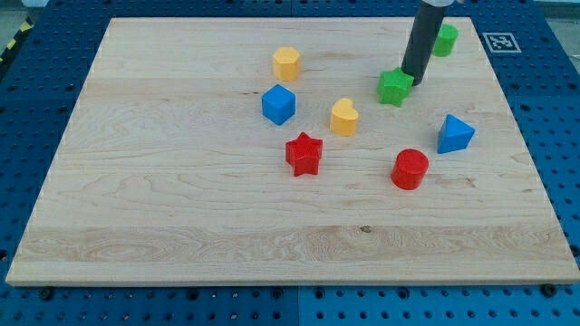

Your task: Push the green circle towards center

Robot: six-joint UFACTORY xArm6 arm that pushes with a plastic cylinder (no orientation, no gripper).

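Our tip [415, 81], a bare rod gripping nothing, touches the green star [394, 87]. The green circle [444, 39] sits behind, near the board's top-right corner. Advancing now, we risk shoving the star centreward instead.

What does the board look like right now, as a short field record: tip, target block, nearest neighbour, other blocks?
tip: my tip sits at the green star's upper right edge
target: green circle, near the view's top right, partly behind the rod
nearest neighbour: green star
others: yellow hexagon, blue cube, yellow heart, red star, red cylinder, blue triangle
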